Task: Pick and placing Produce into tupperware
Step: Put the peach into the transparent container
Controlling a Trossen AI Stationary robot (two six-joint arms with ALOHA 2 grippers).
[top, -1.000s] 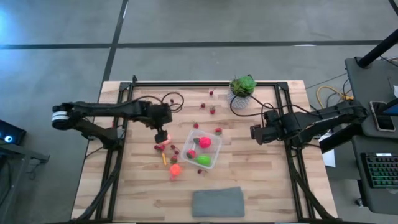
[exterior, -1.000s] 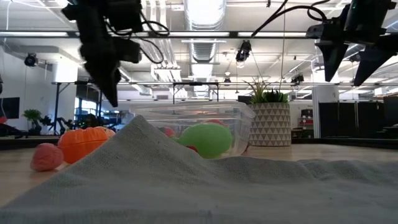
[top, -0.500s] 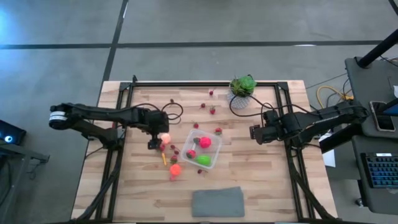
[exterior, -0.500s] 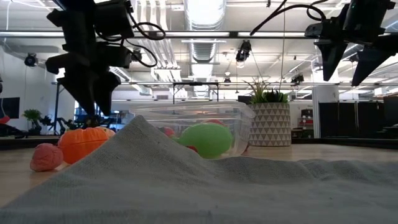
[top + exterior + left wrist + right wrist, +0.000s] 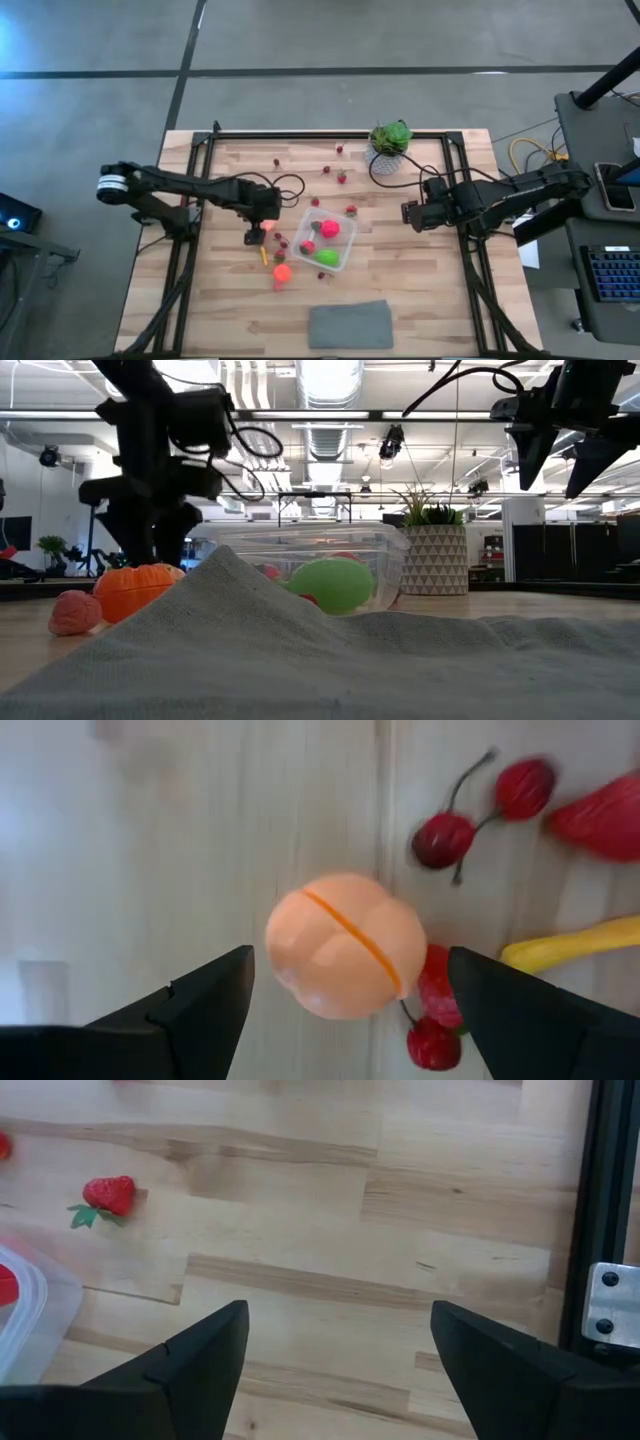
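Note:
A peach-coloured toy fruit (image 5: 345,945) lies on the wooden table among dark red cherries (image 5: 445,835) and a yellow piece (image 5: 570,942). My left gripper (image 5: 350,965) points down over it, open, one finger on each side and a gap to the fruit on both. In the high view this gripper (image 5: 255,236) stands just left of the clear tupperware (image 5: 325,240), which holds a pink-red piece (image 5: 330,228), a green one (image 5: 327,257) and a dark red one. My right gripper (image 5: 410,213) hangs open above the table, right of the tub.
An orange pumpkin piece (image 5: 282,271) and a pink piece (image 5: 75,612) lie near the tub's near left corner. A strawberry (image 5: 108,1195) lies by its far right corner. A potted plant (image 5: 390,140) stands at the back; a grey cloth (image 5: 350,325) lies at the near edge.
My left gripper has come down toward the table beside the tub's left side and has rolled about its own axis. It has stayed open and now straddles the peach-coloured fruit.

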